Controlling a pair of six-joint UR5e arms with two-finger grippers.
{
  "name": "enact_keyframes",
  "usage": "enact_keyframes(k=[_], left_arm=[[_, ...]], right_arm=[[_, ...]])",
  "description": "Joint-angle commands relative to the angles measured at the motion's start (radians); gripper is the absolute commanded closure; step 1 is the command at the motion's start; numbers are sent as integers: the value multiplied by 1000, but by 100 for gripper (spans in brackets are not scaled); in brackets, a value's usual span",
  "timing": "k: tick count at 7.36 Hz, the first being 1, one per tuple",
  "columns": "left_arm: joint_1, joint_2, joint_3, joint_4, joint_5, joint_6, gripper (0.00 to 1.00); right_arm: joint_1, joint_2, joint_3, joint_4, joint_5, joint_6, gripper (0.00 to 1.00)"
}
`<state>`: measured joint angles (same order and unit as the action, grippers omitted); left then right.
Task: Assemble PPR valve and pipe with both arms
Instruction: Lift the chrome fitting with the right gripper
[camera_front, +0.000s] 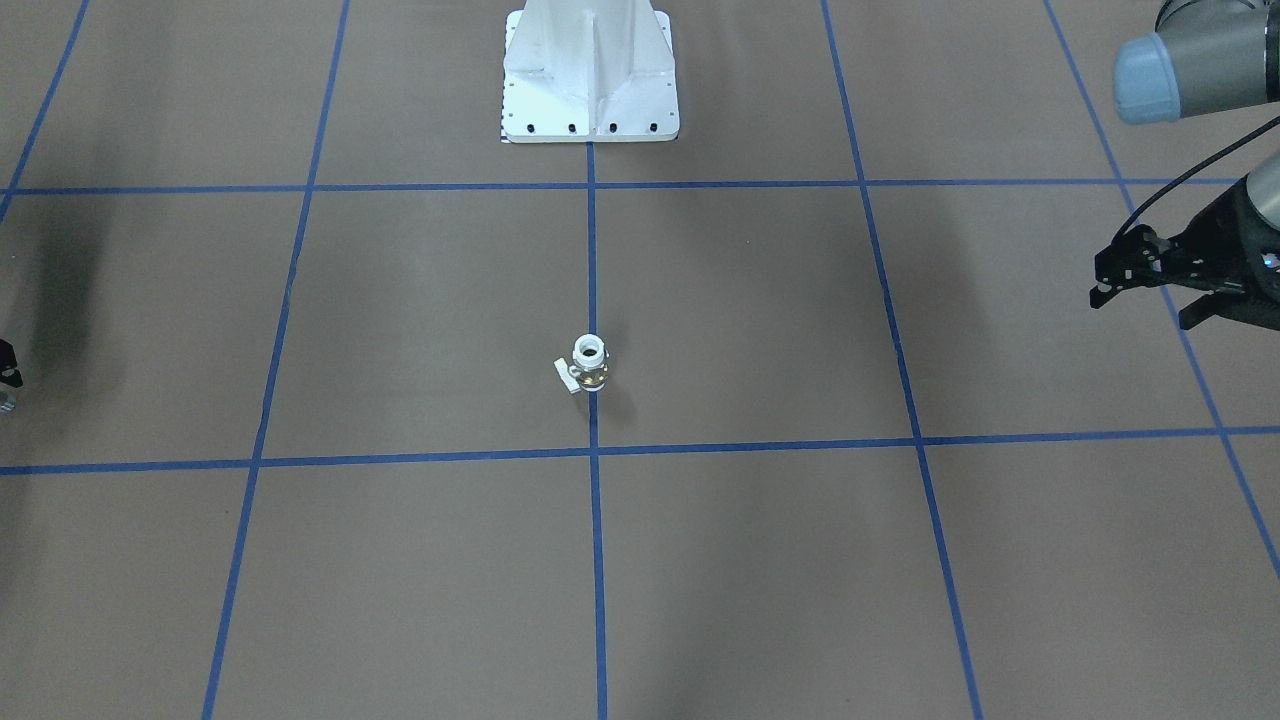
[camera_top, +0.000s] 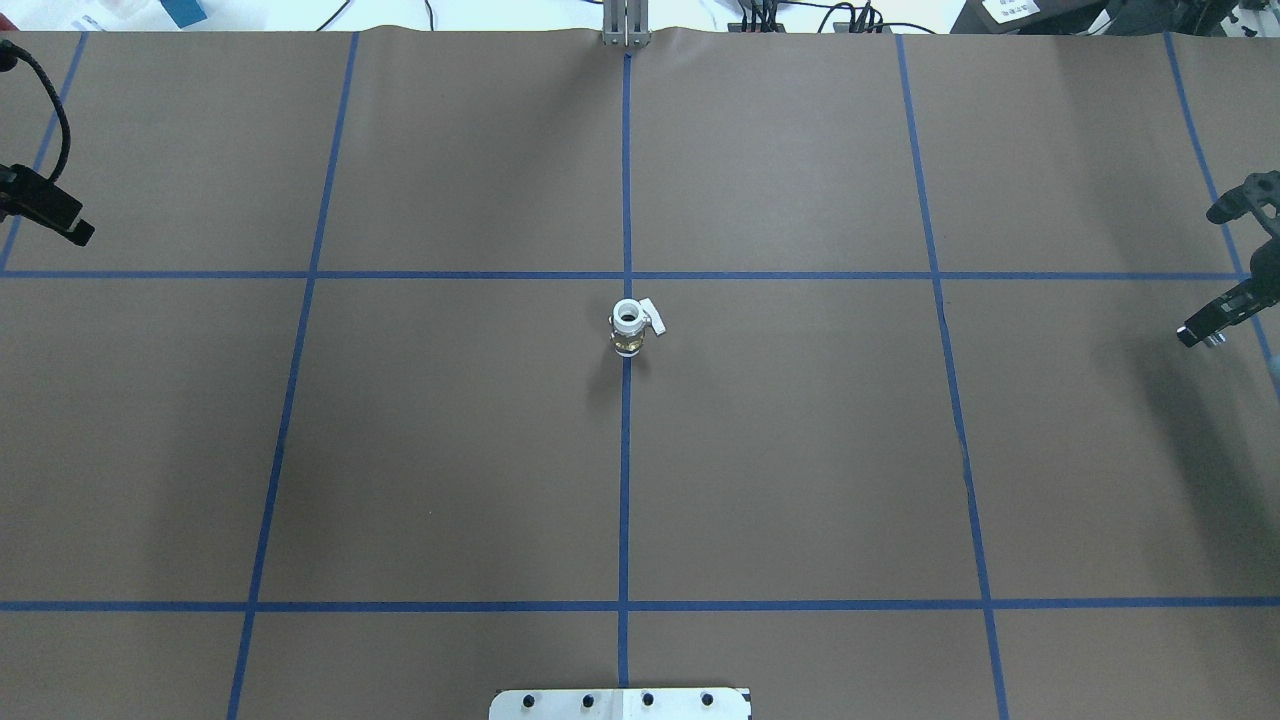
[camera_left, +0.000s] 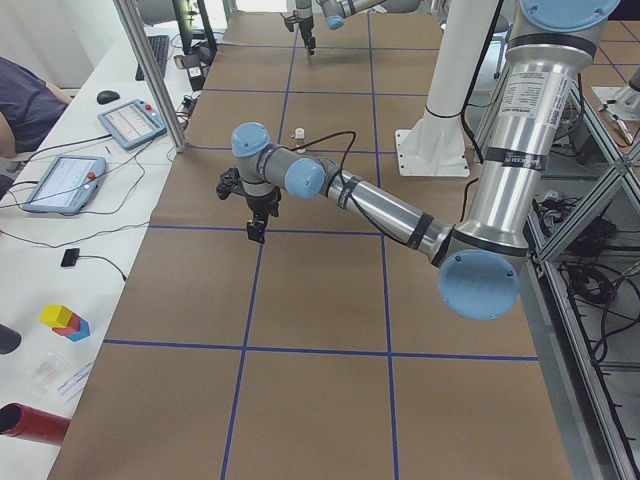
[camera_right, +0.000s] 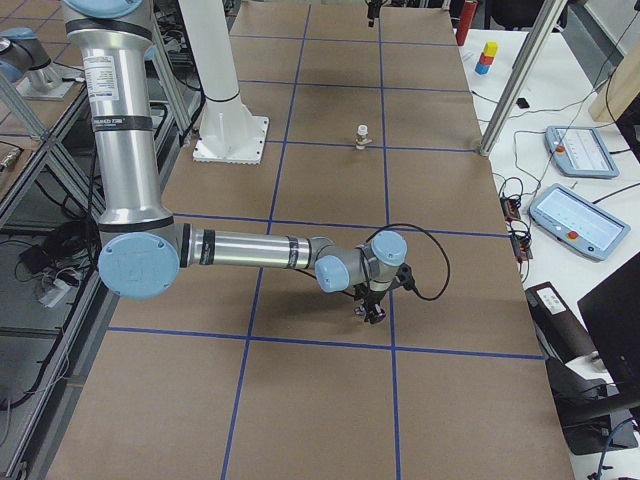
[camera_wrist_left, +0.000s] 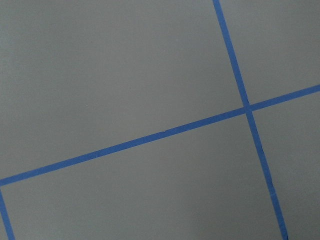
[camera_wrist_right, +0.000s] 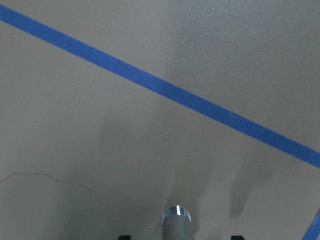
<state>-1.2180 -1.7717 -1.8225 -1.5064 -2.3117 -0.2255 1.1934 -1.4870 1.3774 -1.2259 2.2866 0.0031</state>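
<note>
Brass PPR valve upright on bench; far from it, right end effector closing on pipe, left end effector released.

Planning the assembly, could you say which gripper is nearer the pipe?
Right: the right gripper is closing on the pipe; the left gripper is across the table, beyond the valve.

- Light is even and diffuse, coming from above; the matte brown table cover shows no glare.
- The PPR valve throws a short, soft shadow at its foot.
- Broad, faint shadows lie far to either side of the valve, toward the table's ends.
- Right wrist view: the pipe glints at its tip and looks slightly soft; pale, blurred shadows fall on the cover.
- Left wrist view is flat, greyish and sharp throughout.
</note>
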Motion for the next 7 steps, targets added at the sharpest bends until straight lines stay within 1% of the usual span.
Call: enact_keyframes(k=[1,2,7], left_arm=[[0,0,-3,0,0,-2,0],[0,0,-1,0,0,-2,0],[2,-5,-1,0,0,-38,0]], right_arm=[[2,5,9,0,1,0,38],[3,5,9,0,-1,0,40],[12,-3,14,6,1,-2,43]])
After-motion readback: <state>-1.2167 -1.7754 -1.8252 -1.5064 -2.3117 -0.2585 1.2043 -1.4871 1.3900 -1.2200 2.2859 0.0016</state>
